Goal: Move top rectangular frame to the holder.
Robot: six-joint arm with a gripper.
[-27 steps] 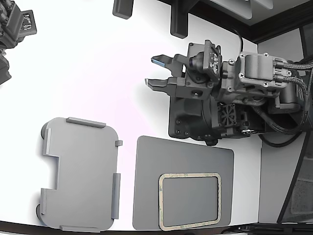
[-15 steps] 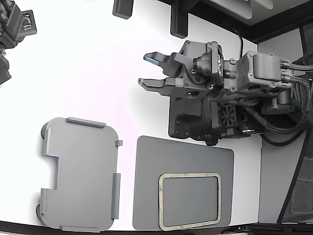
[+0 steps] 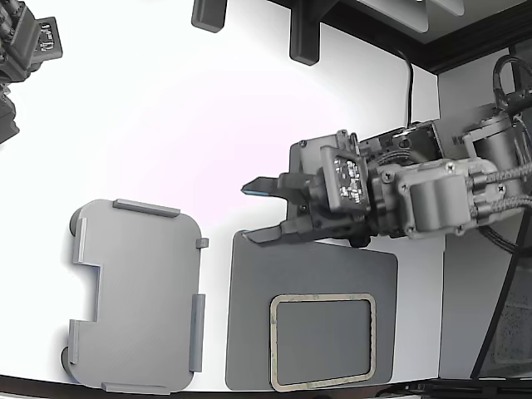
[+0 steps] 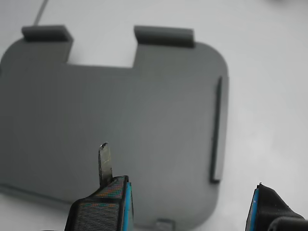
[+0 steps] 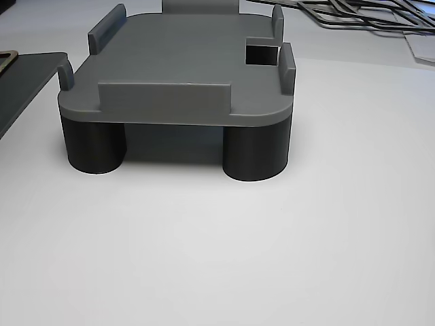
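Exterior view: the gripper (image 3: 259, 212), jaws apart and holding nothing, hangs over the upper-left corner of the dark grey mat (image 3: 249, 349), pointing toward the exterior view's left, where the holder (image 3: 137, 295) stands on the white table (image 3: 166, 116), apart from the mat. The top rectangular frame (image 3: 322, 341) lies flat on the mat's lower part, well clear of the gripper. Wrist view: both fingertips (image 4: 104, 163) appear spread in front of the holder (image 4: 120, 120), whose plate carries nothing; the other view shows the holder (image 5: 183, 75) raised on dark round feet (image 5: 255, 153).
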